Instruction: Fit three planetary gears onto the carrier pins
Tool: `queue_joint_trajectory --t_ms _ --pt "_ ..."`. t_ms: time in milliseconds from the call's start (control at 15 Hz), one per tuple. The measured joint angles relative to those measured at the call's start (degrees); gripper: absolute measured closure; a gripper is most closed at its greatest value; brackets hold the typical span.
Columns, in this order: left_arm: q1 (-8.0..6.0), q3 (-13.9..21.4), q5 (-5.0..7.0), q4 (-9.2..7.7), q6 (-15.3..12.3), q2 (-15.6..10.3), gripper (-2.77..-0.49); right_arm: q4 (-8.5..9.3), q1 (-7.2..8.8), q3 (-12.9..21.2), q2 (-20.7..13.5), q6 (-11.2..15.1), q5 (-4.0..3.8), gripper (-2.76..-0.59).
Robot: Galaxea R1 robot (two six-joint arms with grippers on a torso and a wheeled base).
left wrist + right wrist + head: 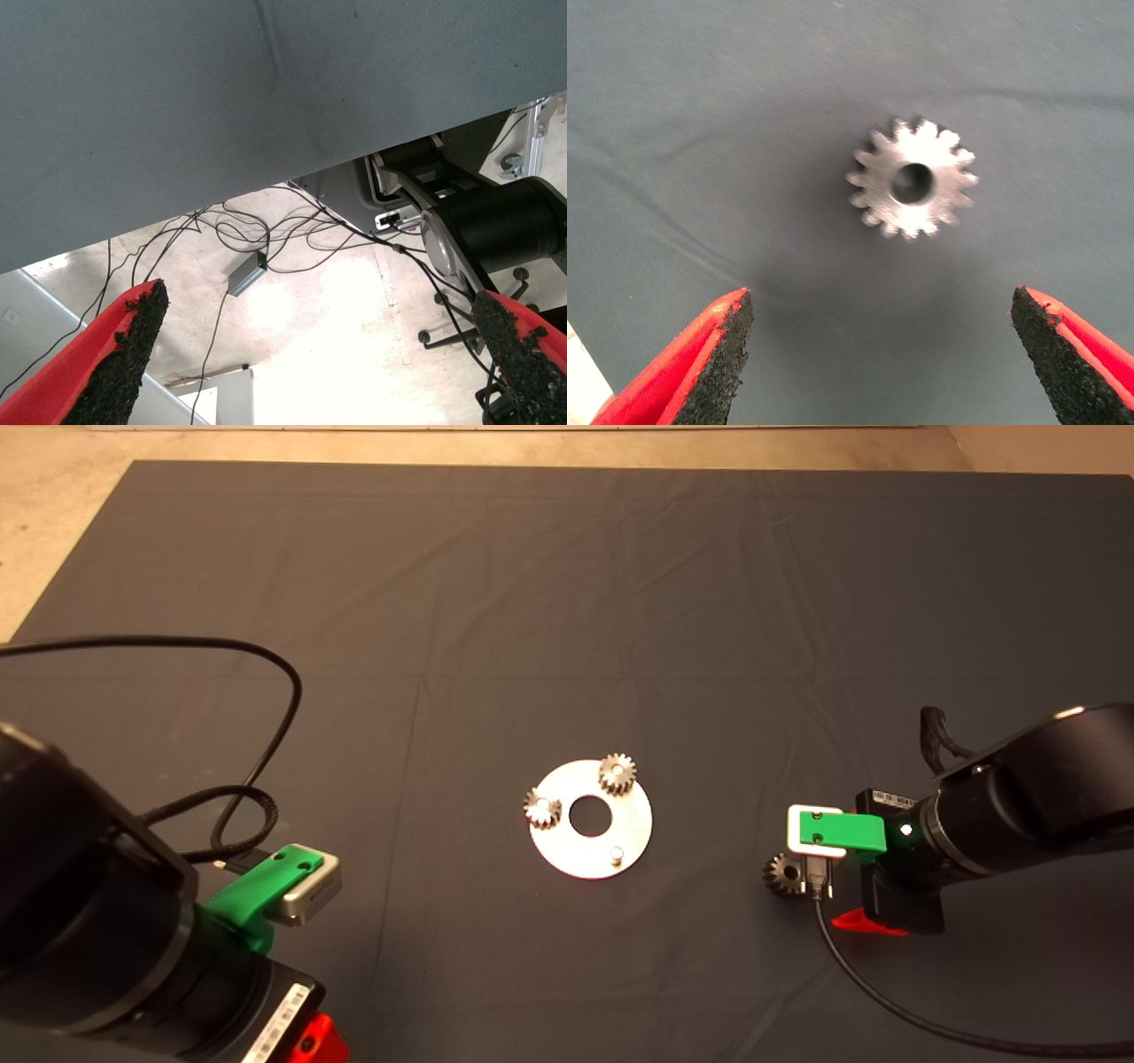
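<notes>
Status: 2 of 3 small silvery toothed planetary gears look seated on the flat round silver carrier disc w/ big centre hole. One gear sits at the disc's far edge, the other at its left edge. Can't confirm from the head view that they're fully down on their pins, but they sit where pins should be.

Left to do: third small silver spur gear lies loose, flat on the table's dark grey mat, bore up, well to the right of the disc. In the head view it sits just beside the right arm's camera block. One short silver cylindrical carrier pin stands bare at the disc's near-right edge; that's the target.

Count: 3 gears (2 on disc, 1 loose), 1 disc, 1 pin visible; the other 2 presumably under gears.

Right gripper: hangs over the loose gear, red fingers w/ black pads spread wide, nothing held, gear sits ahead of the gap between the tips, not between them. Judgement: needs to line up w/ gear, drop, close on the teeth, then carry to the bare pin.

Left gripper: parked at lower-left of table, fingers apart, empty; its cam sees mat edge, floor and cables.
</notes>
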Motion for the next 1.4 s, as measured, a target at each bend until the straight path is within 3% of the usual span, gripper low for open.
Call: queue_joint_trajectory --t_ms 267,533,800,1067,1400 --pt "0.0 0.0 0.0 -0.01 -0.15 -0.29 -2.48 -2.97 -3.04 0.0 0.02 -1.31 -0.02 -2.15" --pt "0.0 0.01 0.04 -0.01 -0.15 -0.3 -2.48 -6.22 -4.58 -0.33 0.38 -1.71 -0.05 -2.15" --pt "0.0 0.02 0.01 -0.01 -0.17 -0.3 -2.48 -9.47 -5.6 -3.03 2.18 -1.92 -0.02 -2.15" --pt "-0.02 0.02 0.01 -0.01 -0.17 -0.29 -2.48 -10.48 -6.22 -5.86 3.85 -1.95 -0.05 -2.15" --pt "0.0 0.02 0.0 -0.01 -0.13 -0.29 -2.48 -10.89 -6.69 -6.89 4.46 -1.9 -0.07 -2.15"
